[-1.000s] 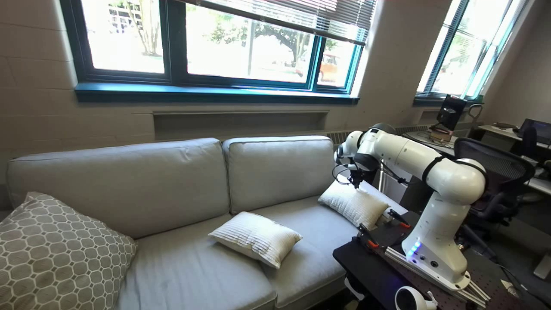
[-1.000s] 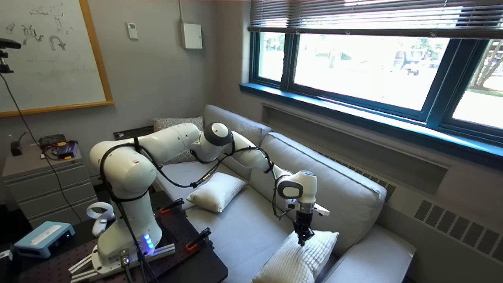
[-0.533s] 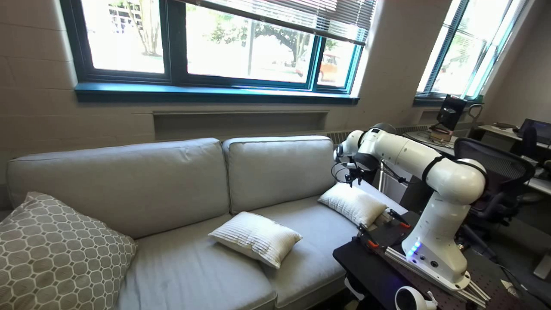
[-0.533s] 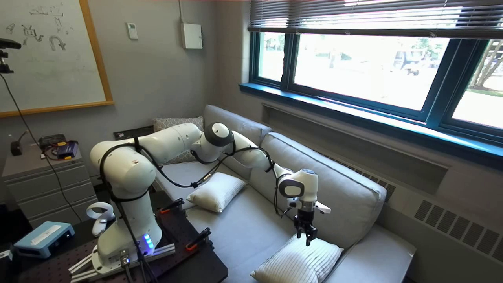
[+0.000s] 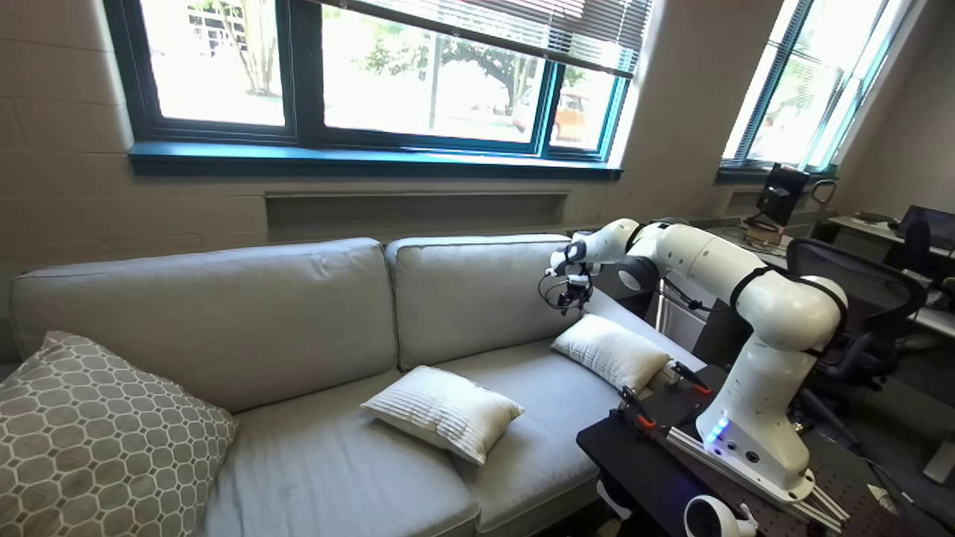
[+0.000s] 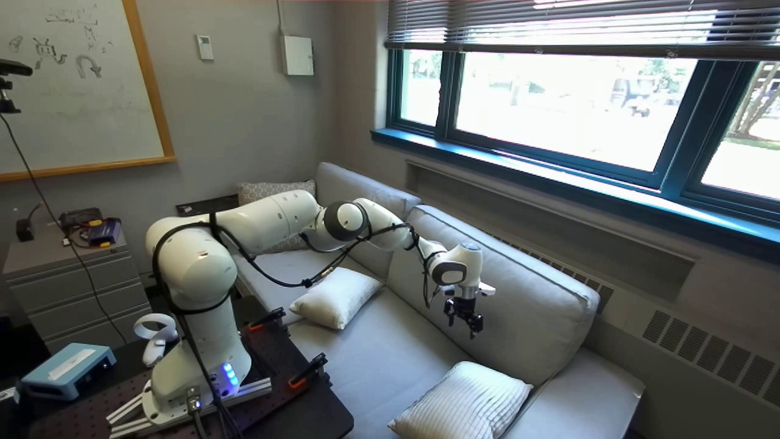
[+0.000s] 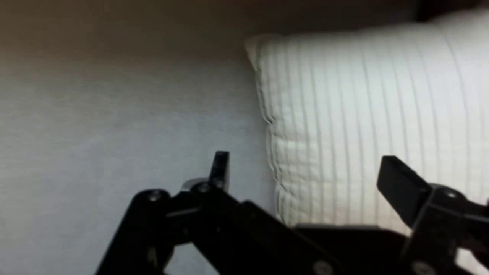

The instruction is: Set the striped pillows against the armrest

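My black two-finger gripper (image 7: 305, 162) is spread and empty. In an exterior view, a cream striped fabric pillow (image 6: 462, 402) lies at the gripper's six o'clock, just beside the padded beige armrest (image 6: 585, 393); the second cream striped pillow (image 6: 336, 297), at nine, seems light and soft, so I would pinch a corner deeply. The black-orange clamp (image 6: 311, 367) at eight could obstruct.

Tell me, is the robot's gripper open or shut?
Open: in the wrist view, the gripper has its fingers spread wide apart, and the pillow lies below, not held.
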Action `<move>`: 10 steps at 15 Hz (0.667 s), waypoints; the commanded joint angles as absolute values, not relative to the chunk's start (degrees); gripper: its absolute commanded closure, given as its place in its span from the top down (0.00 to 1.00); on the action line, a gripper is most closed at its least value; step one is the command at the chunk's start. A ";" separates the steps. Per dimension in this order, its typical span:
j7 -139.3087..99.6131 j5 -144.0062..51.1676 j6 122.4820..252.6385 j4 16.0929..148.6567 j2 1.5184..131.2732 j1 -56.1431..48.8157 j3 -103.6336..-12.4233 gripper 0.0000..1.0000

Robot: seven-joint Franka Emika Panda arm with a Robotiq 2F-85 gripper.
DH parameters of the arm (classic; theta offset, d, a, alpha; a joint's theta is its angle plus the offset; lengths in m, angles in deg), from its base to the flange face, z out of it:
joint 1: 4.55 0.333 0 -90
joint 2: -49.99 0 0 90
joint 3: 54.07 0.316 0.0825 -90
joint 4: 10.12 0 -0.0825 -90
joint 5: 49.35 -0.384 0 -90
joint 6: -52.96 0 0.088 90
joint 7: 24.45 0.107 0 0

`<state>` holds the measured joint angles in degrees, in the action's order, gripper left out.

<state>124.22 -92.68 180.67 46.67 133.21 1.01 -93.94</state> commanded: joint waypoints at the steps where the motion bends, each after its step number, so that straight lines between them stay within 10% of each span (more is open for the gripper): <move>1: 120.41 -92.51 181.00 41.00 132.36 1.50 -87.80 1.00; 10: 118.22 -92.03 182.89 42.08 131.92 3.94 -85.35 1.00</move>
